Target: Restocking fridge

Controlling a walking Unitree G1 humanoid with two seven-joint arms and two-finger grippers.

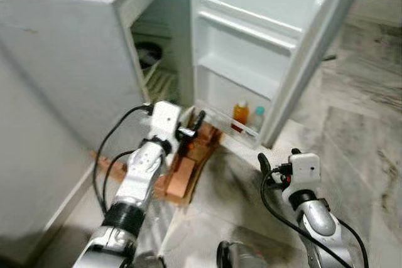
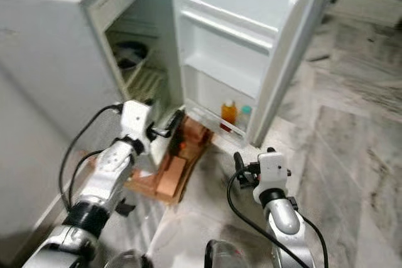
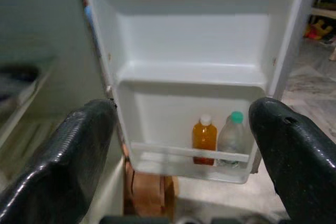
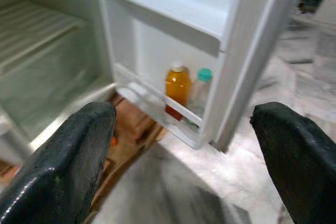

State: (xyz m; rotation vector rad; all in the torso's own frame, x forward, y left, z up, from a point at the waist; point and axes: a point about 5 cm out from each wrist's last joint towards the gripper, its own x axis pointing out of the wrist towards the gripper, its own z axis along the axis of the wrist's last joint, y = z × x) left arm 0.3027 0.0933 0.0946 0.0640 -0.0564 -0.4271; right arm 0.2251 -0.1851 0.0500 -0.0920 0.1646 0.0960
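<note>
A small white fridge [image 1: 75, 42] stands open, its door [image 1: 264, 36] swung wide. Inside the dim cabinet a dark round item [image 1: 147, 53] sits on a wire shelf [image 1: 160, 83], too blurred to identify. The bottoms of the head views cut off both arms and some dark round shapes.

The left gripper [image 1: 196, 125] is raised and reaches toward the bottom of the doorway, fingers spread wide and holding nothing. Beyond it, in the lowest door rack [image 3: 189, 153], an orange juice bottle [image 3: 203, 140] stands just beside a clear bottle with a green cap [image 3: 232, 137].

The right gripper [image 1: 264, 162] hangs lower over the marble floor [image 1: 352, 130], also wide open and empty, with the bottles ahead of it. A wooden stand [image 1: 185, 174] lies under the fridge, just below the left gripper.
</note>
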